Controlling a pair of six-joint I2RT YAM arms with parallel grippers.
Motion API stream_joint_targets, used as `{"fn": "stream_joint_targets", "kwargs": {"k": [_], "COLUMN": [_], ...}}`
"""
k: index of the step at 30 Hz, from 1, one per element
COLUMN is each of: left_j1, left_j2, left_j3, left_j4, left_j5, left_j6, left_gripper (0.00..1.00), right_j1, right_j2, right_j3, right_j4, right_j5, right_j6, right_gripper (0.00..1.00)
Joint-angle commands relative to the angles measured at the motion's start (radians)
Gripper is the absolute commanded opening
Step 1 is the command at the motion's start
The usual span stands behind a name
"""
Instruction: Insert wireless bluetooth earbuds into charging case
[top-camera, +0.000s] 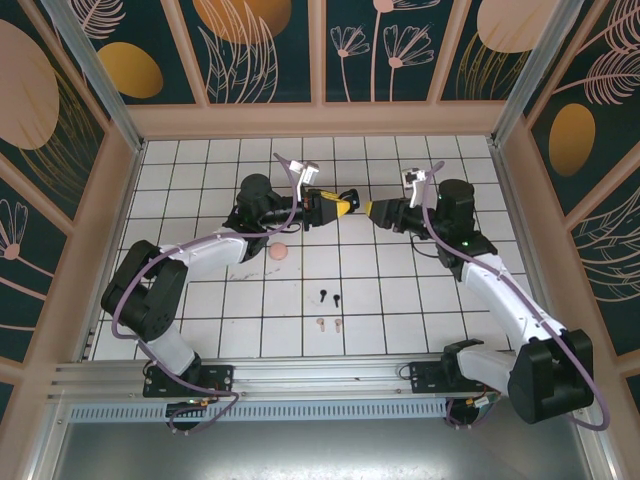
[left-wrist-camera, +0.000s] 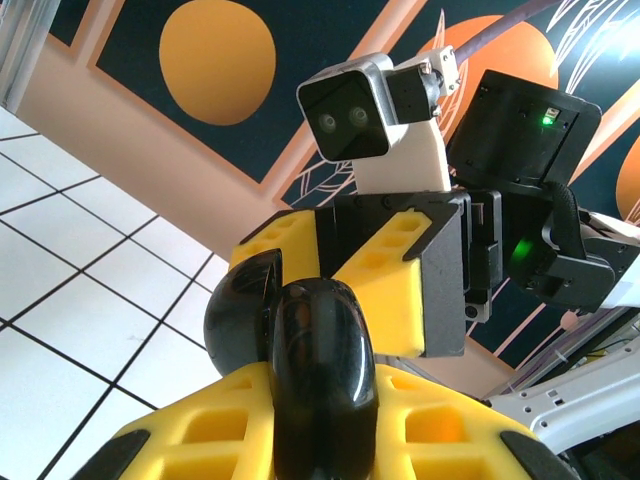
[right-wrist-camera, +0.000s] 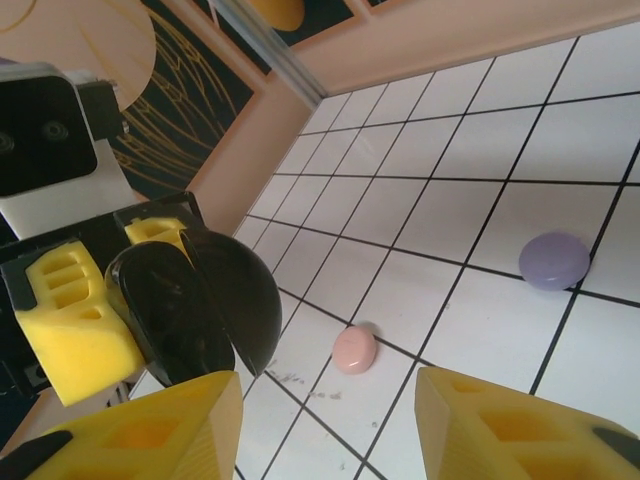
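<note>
Earbuds from overhead: black earbuds (top-camera: 322, 296) and pink earbuds (top-camera: 320, 323) lie on the tabletop (top-camera: 420, 300), well apart from the black charging case (top-camera: 356, 205), on its near side. The left claw (top-camera: 340, 204) has that case clamped aloft, and the right claw (top-camera: 376, 210) faces it, just beside. Left wrist: case pinched tight, lid ajar. Right wrist: right claw spread, nothing in it, case just ahead. Danger: prising at that glossy, rounded shell could twist it out of the grip.
</note>
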Motion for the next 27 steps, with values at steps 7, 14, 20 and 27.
{"fn": "stream_joint_targets", "kwargs": {"k": [7, 14, 20, 27], "left_j1": [-0.006, -0.007, -0.007, -0.008], "left_j2": [0.001, 0.001, -0.004, 0.000], "left_j3": [0.022, 0.022, 0.023, 0.024], "left_j4": [0.047, 0.050, 0.052, 0.061], "left_j5": [0.025, 0.026, 0.027, 0.033], "left_j6": [0.001, -0.003, -0.004, -0.010], "left_gripper": [0.00, 0.00, 0.00, 0.00], "right_j1": [0.051, 0.054, 0.054, 0.069], "right_j2": [0.039, 0.058, 0.088, 0.105], "right_j3": [0.062, 0.082, 0.101, 0.117], "right_j4": [0.032, 0.032, 0.039, 0.034], "right_j5": [-0.019, 0.016, 0.015, 0.024], "right_j6": [-0.003, 0.004, 0.013, 0.010], "right_gripper": [0.47, 0.44, 0.42, 0.40]}}
